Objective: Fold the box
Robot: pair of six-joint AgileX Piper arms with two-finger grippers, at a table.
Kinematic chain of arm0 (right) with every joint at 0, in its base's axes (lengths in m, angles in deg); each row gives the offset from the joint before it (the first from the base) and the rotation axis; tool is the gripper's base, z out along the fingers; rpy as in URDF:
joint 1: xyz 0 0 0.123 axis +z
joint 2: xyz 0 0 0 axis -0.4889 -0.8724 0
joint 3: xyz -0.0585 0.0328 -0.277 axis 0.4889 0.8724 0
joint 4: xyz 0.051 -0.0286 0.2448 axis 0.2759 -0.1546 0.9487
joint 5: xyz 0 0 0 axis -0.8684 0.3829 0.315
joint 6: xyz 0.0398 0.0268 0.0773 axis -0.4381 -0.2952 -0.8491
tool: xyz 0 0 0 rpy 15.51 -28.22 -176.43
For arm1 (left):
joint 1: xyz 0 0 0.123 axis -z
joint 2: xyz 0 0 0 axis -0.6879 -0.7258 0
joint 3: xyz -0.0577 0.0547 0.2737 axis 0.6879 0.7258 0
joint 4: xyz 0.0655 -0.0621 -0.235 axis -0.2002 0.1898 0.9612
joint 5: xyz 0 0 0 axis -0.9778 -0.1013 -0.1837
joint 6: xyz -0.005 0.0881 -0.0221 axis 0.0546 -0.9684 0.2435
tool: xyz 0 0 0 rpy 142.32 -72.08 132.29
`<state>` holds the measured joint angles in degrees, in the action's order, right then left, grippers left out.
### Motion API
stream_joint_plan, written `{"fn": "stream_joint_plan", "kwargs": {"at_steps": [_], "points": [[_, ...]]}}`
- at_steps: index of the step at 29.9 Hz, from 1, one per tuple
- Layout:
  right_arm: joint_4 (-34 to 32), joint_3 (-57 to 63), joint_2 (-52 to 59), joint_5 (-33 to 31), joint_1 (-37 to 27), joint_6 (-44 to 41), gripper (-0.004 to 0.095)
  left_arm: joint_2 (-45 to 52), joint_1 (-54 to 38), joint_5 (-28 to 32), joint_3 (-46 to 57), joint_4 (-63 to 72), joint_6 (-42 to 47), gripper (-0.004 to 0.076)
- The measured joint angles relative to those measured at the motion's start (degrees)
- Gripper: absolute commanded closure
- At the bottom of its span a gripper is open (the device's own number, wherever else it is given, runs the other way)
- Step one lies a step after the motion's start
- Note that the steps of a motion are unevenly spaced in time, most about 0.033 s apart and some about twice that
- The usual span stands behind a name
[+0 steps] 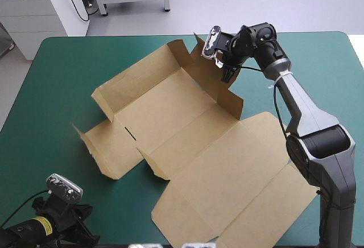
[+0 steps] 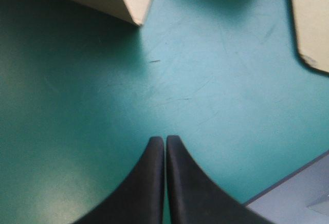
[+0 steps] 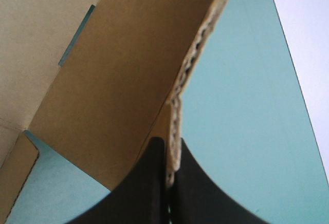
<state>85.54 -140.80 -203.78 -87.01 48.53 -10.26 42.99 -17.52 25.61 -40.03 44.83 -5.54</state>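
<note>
Two grippers: both are seen with fingers pressed together.
Right gripper (image 3: 167, 144): a raised wall of the box (image 1: 187, 128) is pinched at its corrugated edge, on the sheet's far right.
Left gripper (image 2: 165, 141): nothing is held; bare teal-green cover (image 1: 68, 60) lies beneath, by the near-left corner.
Box: spread mid-table, far walls partly raised, lid flat toward the near right.
In the way: the lid's right edge is crossed by the right arm.
Hidden: the left fingers, in the high view.
</note>
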Motion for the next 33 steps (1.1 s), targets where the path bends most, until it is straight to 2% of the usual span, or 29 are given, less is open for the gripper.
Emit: {"fn": "stream_joint_plan", "kwargs": {"at_steps": [12,26,33], "points": [[-0.14,0.0,0.0,4.09,6.35,2.45,0.0928,0.0,0.0,0.0,0.0,0.0,0.0,0.0731],[-1.29,-0.08,0.0,4.43,11.7,2.74,0.0929,0.0,0.0,0.0,0.0,0.0,0.0,0.0731],[-1.15,-0.08,0.0,8.42,15.61,4.8,0.0929,0.0,0.0,0.0,0.0,0.0,0.0,0.0731]]}}
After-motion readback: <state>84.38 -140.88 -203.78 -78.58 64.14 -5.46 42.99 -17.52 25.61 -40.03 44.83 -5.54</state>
